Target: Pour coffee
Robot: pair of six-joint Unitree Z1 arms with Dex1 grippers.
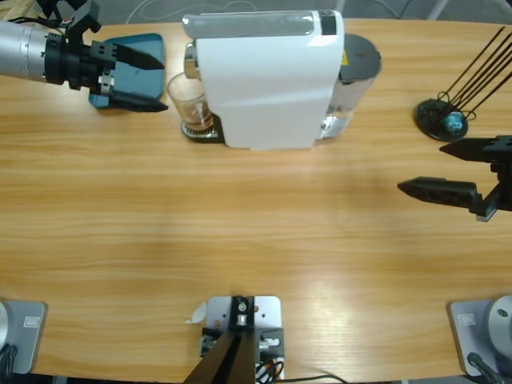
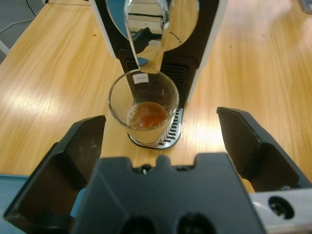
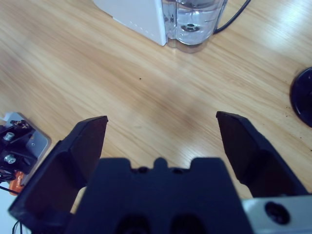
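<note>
A clear glass tumbler [image 1: 189,101] of brown coffee [image 2: 147,115] was seen under the big white coffee machine [image 1: 268,80]. The left end effector [image 1: 142,80] and right end effector [image 1: 448,170] were held wide open.

Silver arm [image 1: 24,50], black tool [image 1: 132,80], black jaws.

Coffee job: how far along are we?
Done: a shallow layer of coffee already sits in the glass tumbler, which stands on the drip tray under the white coffee machine. In hand: the left gripper is open, lined up on the tumbler but not touching it. Left: grasp, lift out and pour. The right gripper hangs open over bare table, holding nothing.
</note>
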